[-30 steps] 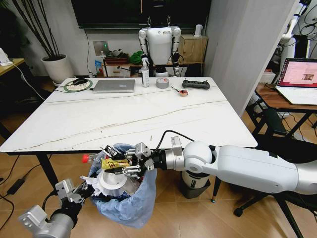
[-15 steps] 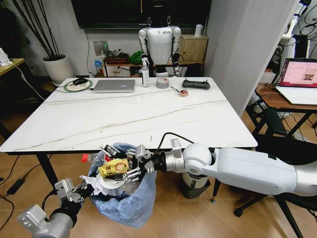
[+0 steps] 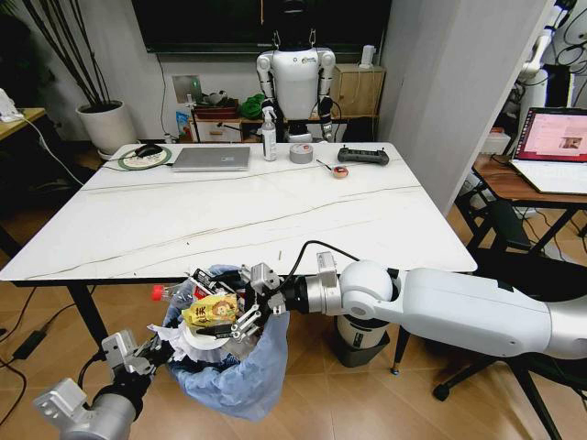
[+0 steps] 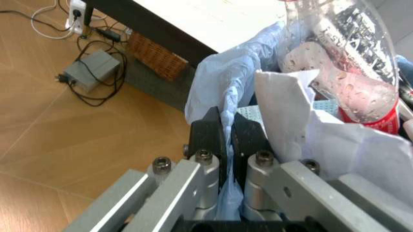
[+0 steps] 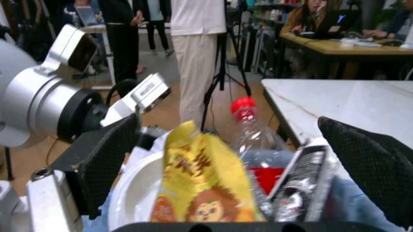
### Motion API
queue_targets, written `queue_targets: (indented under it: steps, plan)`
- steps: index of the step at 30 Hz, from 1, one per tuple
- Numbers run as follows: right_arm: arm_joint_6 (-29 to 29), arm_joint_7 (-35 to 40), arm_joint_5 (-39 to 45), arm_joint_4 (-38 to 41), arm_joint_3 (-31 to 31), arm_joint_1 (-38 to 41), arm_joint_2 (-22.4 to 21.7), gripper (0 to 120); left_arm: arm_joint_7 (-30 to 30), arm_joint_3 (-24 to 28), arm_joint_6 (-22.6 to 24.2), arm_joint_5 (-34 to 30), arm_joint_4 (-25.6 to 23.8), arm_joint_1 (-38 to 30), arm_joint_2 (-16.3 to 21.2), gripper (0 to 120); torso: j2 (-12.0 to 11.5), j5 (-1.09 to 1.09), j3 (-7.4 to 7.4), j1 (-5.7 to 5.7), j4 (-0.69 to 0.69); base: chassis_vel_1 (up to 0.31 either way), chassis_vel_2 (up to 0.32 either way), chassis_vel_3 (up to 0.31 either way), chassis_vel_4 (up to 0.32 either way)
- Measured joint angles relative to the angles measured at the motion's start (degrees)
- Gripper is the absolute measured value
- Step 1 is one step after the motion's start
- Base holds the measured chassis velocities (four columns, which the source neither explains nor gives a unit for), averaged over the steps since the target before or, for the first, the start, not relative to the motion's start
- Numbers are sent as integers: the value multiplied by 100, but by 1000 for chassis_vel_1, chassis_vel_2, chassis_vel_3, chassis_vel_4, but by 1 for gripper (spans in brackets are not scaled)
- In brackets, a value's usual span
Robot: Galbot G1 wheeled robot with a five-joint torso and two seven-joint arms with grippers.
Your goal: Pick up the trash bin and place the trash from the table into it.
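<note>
The trash bin [image 3: 229, 367], lined with a light-blue bag, hangs just off the table's [image 3: 275, 220] near edge. It is piled with trash: a white cup, tissues, a red-capped bottle [image 5: 244, 108] and a yellow wrapper [image 3: 211, 312] lying on top. My left gripper [image 3: 138, 353] is shut on the bin's bag rim [image 4: 223, 104], down at the lower left. My right gripper [image 3: 240, 307] hovers over the bin mouth, open. Its black pads [image 5: 106, 159] stand wide on either side of the yellow wrapper [image 5: 200, 188] without touching it.
At the table's far side lie a laptop [image 3: 211, 159], a spray bottle [image 3: 269, 137], a tape roll [image 3: 301, 153] and a black controller [image 3: 362, 156]. A larger white-and-grey bin [image 3: 358, 341] stands under the table. A wooden desk [image 3: 514, 188] is at the right.
My right gripper opened and let go of the yellow wrapper, which now rests on the pile in the bin. The left arm and bin held still.
</note>
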Motion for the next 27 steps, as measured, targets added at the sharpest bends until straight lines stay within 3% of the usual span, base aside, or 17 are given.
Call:
queue_targets:
  steps: [7, 15, 19, 22, 23, 27]
  plan:
    - [-42, -19, 343, -99, 686, -14, -336, 100, -5, 39, 0, 24, 15, 24, 11, 0, 0, 0, 0, 0, -1, 0, 0, 0, 0]
    - [58, 418, 450, -234, 1494, -370, -1050, 100, -10, 74, -4, 66, 10, 58, 40, 0, 0, 0, 0, 0, 1, 0, 0, 0, 0]
    - [178, 283, 374, -481, 2661, -1309, -1637, 100, -3, 71, -12, 89, 14, 65, 59, 0, 0, 1, 0, 0, -2, 0, 0, 0, 0]
    - [235, 230, 331, -624, 3114, -1742, -1817, 100, 8, 43, -20, 126, 9, 103, 26, 0, 0, 2, 0, 0, -8, 0, 0, 0, 0]
    - [269, 253, 301, -702, 3354, -2009, -1876, 100, 18, 23, -30, 161, -10, 146, -13, 0, 0, 2, 0, 0, -2, 0, 0, 0, 0]
    - [427, 818, 26, -715, 5194, -3617, -2007, 100, 24, 9, -41, 209, -53, 141, -58, 0, 0, 3, -1, 0, 2, 0, 0, 0, 0]
